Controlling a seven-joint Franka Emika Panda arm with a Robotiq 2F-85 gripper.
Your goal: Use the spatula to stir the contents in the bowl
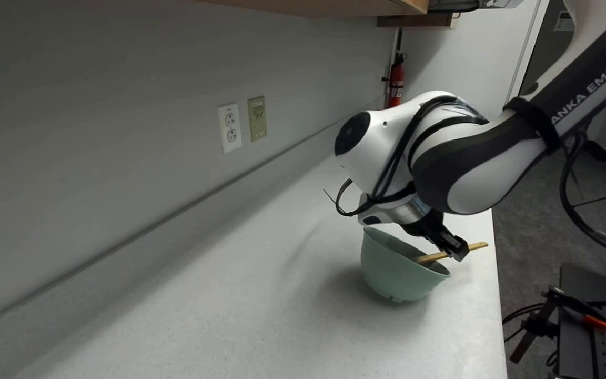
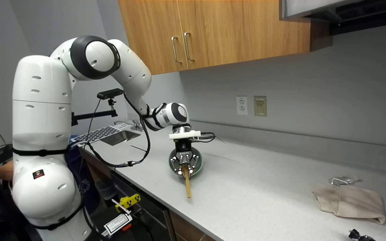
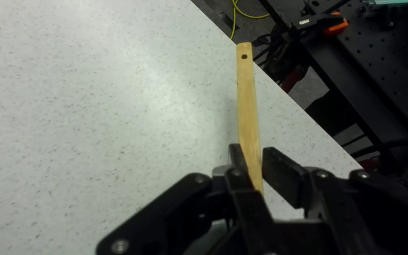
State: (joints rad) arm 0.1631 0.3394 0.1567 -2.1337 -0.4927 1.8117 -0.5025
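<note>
The claw (image 3: 252,156) is pinching the spatula (image 3: 248,106) partway along, its jaws standing narrow on either side; so the grasping is looking done. In an exterior view the spatula is slanting down into the bowl (image 1: 395,273), its lower end disappearing inside and its holed end jutting out past the claw; so bringing the spatula to the bowl is seemingly done too. The bowl is sitting on the counter (image 1: 261,295), near the edge; it is appearing tipped toward that edge, though the camera angle may be exaggerating this. What is probably remaining is the stirring, or whatever part of it is lacking; the contents are hiding from every view, so whether they are being mixed, or whether the spatula is touching them, I cannot tell; the spatula is moving.
</note>
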